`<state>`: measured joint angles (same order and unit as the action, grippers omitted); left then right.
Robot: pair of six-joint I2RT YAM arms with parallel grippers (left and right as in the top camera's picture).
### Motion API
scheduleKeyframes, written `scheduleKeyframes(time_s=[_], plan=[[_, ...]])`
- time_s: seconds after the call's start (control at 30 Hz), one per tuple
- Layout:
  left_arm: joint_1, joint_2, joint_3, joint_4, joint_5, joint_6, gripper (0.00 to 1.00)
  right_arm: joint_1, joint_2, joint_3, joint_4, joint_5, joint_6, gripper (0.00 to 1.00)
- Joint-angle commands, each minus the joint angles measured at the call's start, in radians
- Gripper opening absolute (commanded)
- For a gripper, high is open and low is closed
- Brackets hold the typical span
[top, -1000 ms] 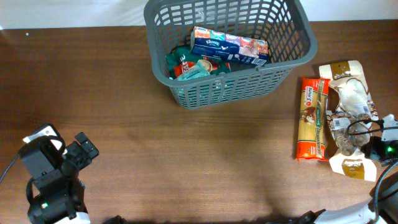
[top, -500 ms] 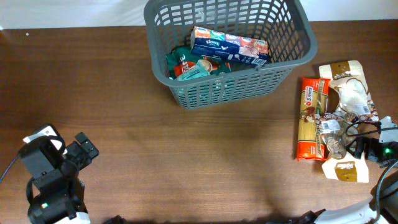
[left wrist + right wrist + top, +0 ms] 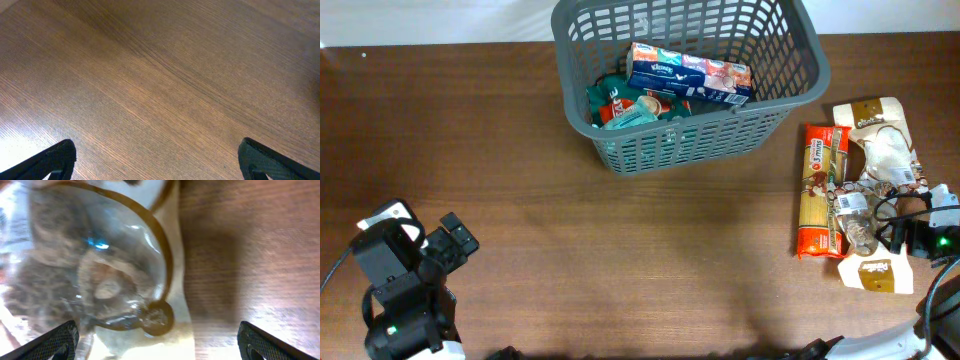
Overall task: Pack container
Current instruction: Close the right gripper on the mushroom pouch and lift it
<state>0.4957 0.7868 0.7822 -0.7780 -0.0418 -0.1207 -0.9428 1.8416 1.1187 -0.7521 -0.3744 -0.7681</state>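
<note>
Jaws of left gripper are spread wide w/ nothing btwn them, only bare table below; it sits at near-left corner. Jaws of right gripper are also released, tips wide apart above the clear window of a pouch, not clamped on it; it is at near-right edge of scene.

Container: dark grey slotted basket, far side of table, a bit right of centre, upright. Inside:
- blue tissue pack lying on top, slightly tilted, right end nr the right wall
- green packets under it, at left side
- pale teal item against the near wall

Outside, right of container, on table: long pasta pack w/ orange ends, lying near-to-far. Pouch is just beside it on the right, edges touching.

Hard to see:
- Green packets mostly covered by tissue pack, partly seen thru slots; labels unreadable.
- Pouch's middle is hidden by right gripper & black cables in overhead view.
- Right arm cut off by right edge of overhead view.
- Right wrist view v. close & blurred: brownish lumps in pouch window, can't tell what.
- Left wrist view shows wood grain + 2 fingertips at bottom corners.
</note>
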Motion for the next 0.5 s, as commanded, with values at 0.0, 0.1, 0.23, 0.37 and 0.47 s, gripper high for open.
scheduleKeyframes(time_s=[0.0,0.1,0.23,0.37,0.47], plan=[[-0.005,-0.001,-0.004,0.000,-0.011,0.009,0.99,0.000,0.014,0.000,-0.016,-0.105,-0.066,0.99],[-0.005,-0.001,-0.004,-0.001,-0.011,0.009,0.99,0.000,0.014,0.035,-0.048,-0.108,-0.066,0.99],[-0.005,-0.001,-0.004,-0.001,-0.011,0.009,0.99,0.000,0.009,0.083,-0.100,-0.084,-0.066,0.99],[-0.005,-0.001,-0.004,-0.001,-0.011,0.009,0.99,-0.001,-0.010,0.129,-0.150,-0.055,-0.057,0.99],[-0.005,-0.001,-0.004,0.000,-0.011,0.009,0.99,0.003,-0.027,0.161,-0.175,-0.005,-0.018,0.99]])
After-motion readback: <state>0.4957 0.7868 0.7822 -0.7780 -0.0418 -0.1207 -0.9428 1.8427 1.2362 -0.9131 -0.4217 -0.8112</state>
